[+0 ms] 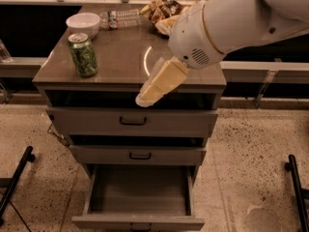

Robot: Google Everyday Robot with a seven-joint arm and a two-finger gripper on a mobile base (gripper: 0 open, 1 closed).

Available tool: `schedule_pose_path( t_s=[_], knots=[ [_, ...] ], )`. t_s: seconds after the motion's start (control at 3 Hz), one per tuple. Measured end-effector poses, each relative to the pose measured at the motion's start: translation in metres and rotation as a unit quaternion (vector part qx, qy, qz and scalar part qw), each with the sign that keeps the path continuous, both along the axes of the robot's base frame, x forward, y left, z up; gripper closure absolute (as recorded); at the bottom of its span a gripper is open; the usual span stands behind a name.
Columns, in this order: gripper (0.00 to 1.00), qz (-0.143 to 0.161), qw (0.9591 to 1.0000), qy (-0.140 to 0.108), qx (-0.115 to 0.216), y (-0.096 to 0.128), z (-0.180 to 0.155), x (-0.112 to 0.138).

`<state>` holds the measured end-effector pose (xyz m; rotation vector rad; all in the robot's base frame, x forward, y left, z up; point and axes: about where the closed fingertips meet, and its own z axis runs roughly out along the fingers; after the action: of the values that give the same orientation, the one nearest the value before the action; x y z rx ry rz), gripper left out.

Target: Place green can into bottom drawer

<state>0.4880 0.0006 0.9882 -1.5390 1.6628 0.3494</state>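
The claw [144, 97] is hanging in front of the surface's [126, 57] front edge, over the top drawer [87, 121], a pale cream, blunt, wedge-like shape tilting down to the left; whether it is spread or closed I cannot tell, and it is carrying nothing that shows. Behind it a thick, smooth white arm [241, 18] with a rounded joint and a small grille is reaching in from the upper right. The can [83, 55] is standing upright near the front left corner of the glossy brown surface, well apart from the claw, its leafy dark green sides and silver top showing. Behind the can a white bowl [83, 23] is sitting, with a clear plastic bottle [120, 18] lying on its side just beside it and a crinkled snack bag [164, 7] further right. Below, the grey top drawer and middle drawer [139, 154] are sitting shut, each with a small dark handle, while the bottom drawer [140, 191] is standing pulled out, a wide box showing a flat grey floor. The cabinet is resting on speckled beige flooring [251, 144].
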Motion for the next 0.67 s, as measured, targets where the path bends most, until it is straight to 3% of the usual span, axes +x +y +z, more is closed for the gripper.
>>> schedule_pose_path(
  t_s=[0.33,0.67],
  knots=[
    [0.0,0.004,0.9995,-0.03,0.009,0.017,-0.002,0.033],
    [0.0,0.006,0.9964,-0.073,0.043,0.042,-0.005,0.085]
  ],
)
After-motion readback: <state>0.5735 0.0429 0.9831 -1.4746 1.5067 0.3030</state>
